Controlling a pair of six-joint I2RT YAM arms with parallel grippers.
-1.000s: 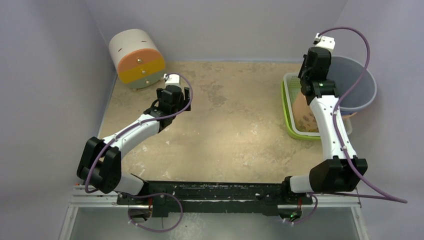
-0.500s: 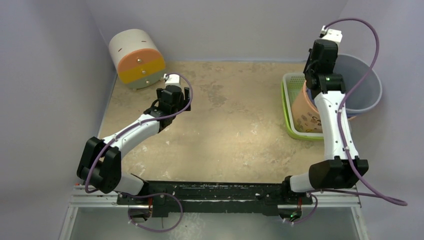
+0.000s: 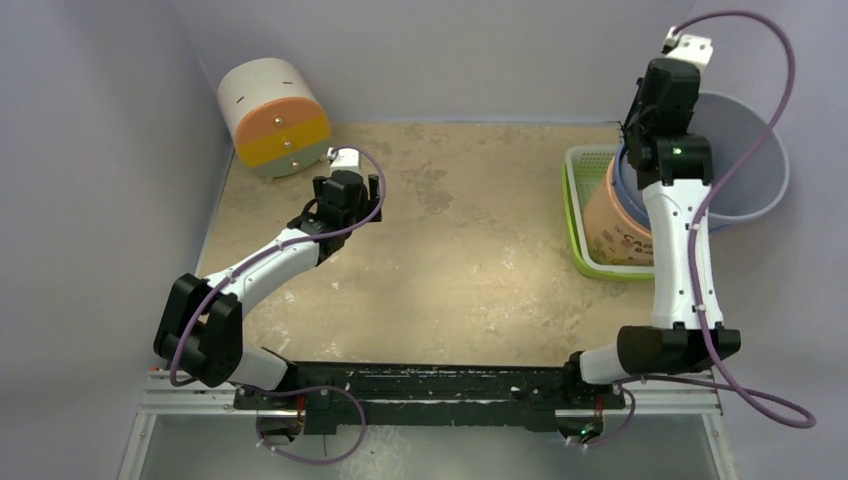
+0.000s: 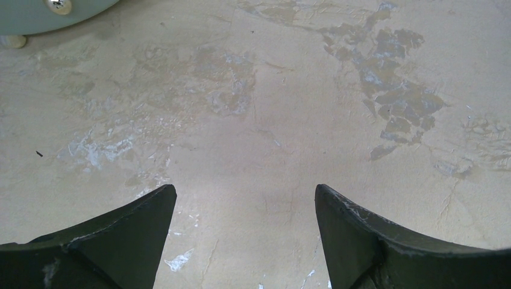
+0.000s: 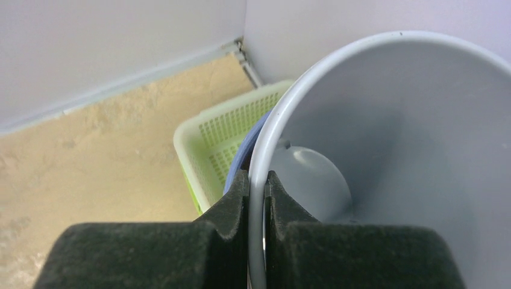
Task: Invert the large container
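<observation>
The large container is a grey plastic bucket (image 3: pixel 745 160) at the far right, mouth up and tilted, lifted beside the green basket. My right gripper (image 3: pixel 636 142) is shut on its left rim; in the right wrist view the two pads (image 5: pixel 235 192) pinch the thin grey rim, with the bucket's inside (image 5: pixel 391 150) and its bottom showing. My left gripper (image 3: pixel 350 192) is open and empty over bare tabletop at the left; in the left wrist view (image 4: pixel 244 192) there is nothing between its fingers.
A green mesh basket (image 3: pixel 580 205) stands at the right and holds an orange cup with a blue rim (image 3: pixel 612 215), close under the bucket. A round white, orange and yellow drawer unit (image 3: pixel 272 115) stands at the back left. Walls close in at back and sides.
My right arm has risen and swung right with the bucket held by its rim; the bucket has lifted and the orange cup in the basket has come into fuller view. The left arm has not moved.
</observation>
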